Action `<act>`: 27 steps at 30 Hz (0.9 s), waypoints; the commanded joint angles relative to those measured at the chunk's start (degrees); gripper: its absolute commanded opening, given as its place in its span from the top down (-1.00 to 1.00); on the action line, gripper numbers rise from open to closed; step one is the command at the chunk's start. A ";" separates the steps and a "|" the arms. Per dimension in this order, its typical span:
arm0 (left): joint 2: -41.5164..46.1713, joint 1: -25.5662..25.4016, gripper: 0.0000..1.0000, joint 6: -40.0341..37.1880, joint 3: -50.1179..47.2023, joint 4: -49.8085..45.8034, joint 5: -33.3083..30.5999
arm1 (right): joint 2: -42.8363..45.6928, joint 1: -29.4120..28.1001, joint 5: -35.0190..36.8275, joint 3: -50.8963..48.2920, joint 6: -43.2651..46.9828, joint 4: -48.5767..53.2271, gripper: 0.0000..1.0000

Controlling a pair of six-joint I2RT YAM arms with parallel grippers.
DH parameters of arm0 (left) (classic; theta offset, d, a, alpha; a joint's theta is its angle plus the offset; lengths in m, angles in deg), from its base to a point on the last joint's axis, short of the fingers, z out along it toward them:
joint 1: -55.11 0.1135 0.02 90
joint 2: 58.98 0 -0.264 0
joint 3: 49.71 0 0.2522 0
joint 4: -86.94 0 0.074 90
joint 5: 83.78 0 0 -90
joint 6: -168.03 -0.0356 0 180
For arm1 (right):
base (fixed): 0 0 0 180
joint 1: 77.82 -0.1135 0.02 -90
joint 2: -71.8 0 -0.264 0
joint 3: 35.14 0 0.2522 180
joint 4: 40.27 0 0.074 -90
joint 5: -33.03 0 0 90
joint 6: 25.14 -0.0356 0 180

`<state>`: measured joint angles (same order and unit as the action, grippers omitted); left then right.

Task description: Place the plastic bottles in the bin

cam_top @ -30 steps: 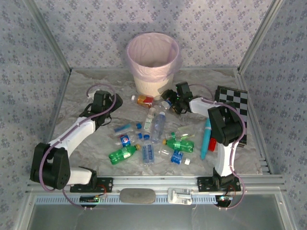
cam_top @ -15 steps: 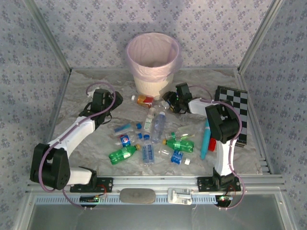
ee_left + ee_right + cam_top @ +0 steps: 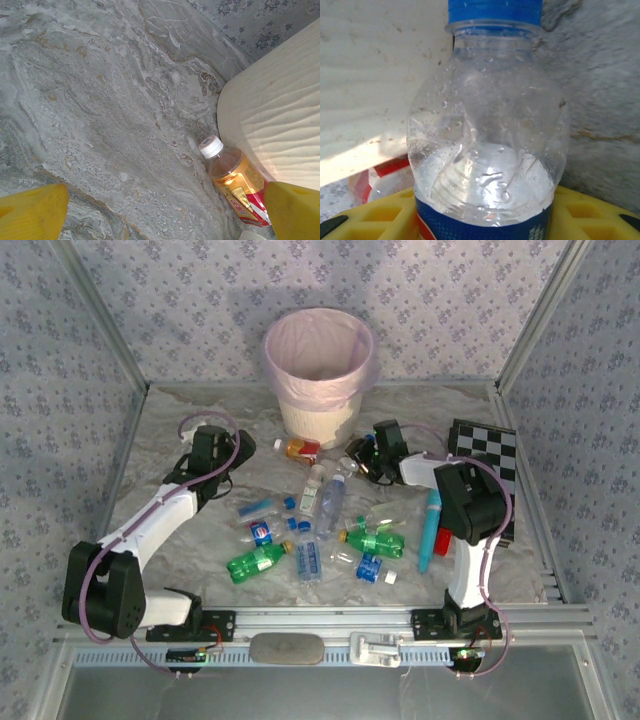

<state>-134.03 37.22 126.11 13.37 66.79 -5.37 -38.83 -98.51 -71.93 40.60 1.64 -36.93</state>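
Note:
The cream bin (image 3: 320, 370) with its pink liner stands at the back centre. Several plastic bottles lie mid-table, among them a green bottle (image 3: 257, 560) and a long clear bottle (image 3: 330, 502). My right gripper (image 3: 362, 455) hovers just right of the bin's foot. In the right wrist view it is shut on a dented clear bottle (image 3: 487, 145) with a blue cap and blue label. My left gripper (image 3: 232, 452) stands open over bare table, left of an orange-labelled bottle (image 3: 234, 181) that lies against the bin wall (image 3: 280, 120).
A turquoise stick with a red object beside it lies at the right. The chequered board (image 3: 485, 465) lies to the right of the stick. A second green bottle (image 3: 378, 540) and small blue-labelled bottles (image 3: 309, 558) crowd the table's middle. Patterned walls enclose the table.
My right gripper has barely moved and is still by the bin's foot, with the clear bottle in it. The left arm has barely moved.

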 commanded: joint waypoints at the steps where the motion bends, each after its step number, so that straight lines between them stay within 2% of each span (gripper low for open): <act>1: 1.44 0.22 -1.00 -0.47 0.33 -0.20 -1.57 | 6.01 0.59 2.05 -0.39 5.85 5.84 -0.01; 10: 1.75 1.77 -1.00 -1.44 0.36 -0.10 -2.17 | 19.98 0.93 9.86 1.66 21.15 21.01 0.02; 15: 2.61 3.95 -1.00 -1.47 -0.19 0.53 -1.50 | 26.03 1.28 12.79 8.05 28.56 26.07 0.01; 20: 3.74 5.01 -1.00 -1.58 -1.22 0.94 -0.77 | 27.06 1.38 12.85 17.75 31.99 28.40 0.01; 27: 5.32 5.23 -1.00 -0.34 -4.25 1.12 1.04 | 22.82 0.01 11.22 31.08 33.54 25.48 0.01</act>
<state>-130.31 42.05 125.50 10.35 67.18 -5.61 -13.80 -97.61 -60.63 66.94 32.39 -10.87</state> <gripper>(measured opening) 0.998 0.499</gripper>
